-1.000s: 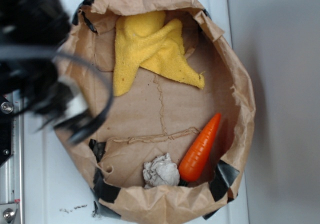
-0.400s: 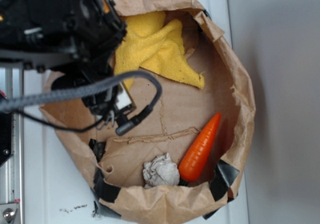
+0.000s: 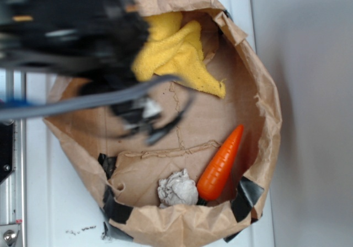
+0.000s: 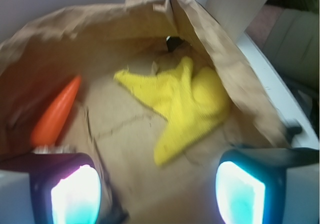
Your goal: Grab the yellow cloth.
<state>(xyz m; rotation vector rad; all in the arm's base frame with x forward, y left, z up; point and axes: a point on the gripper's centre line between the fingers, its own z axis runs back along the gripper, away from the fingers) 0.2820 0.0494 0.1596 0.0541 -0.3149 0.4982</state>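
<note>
My gripper [image 4: 157, 194] sits wide apart in the wrist view, one glowing fingertip pad [image 4: 75, 194] at the lower left and the other at the lower right, nothing between them but bare brown paper. In the exterior view the arm [image 3: 71, 32] is a black motion-blurred mass over the upper left of the frame, a grey cable [image 3: 83, 101] trailing out to the left edge; from there I cannot make out the fingers.

The container is a rolled-down brown paper bag [image 3: 265, 109] patched with black tape [image 3: 251, 194], standing on a white surface [image 3: 49, 203]. Going left to right across its floor in the exterior view: the yellow cloth [image 3: 176, 54] lies crumpled at the upper middle, partly under the arm, one pointed corner reaching right; a small grey-white paper wad [image 3: 177, 188] sits at the lower middle; just beside it on the right an orange carrot [image 3: 220, 163] leans tip-up toward the right wall.

In the wrist view the cloth [image 4: 187, 101] lies centre-right, ahead of the fingers, and the carrot [image 4: 55, 114] lies at the left. I can read no writing or labels.
</note>
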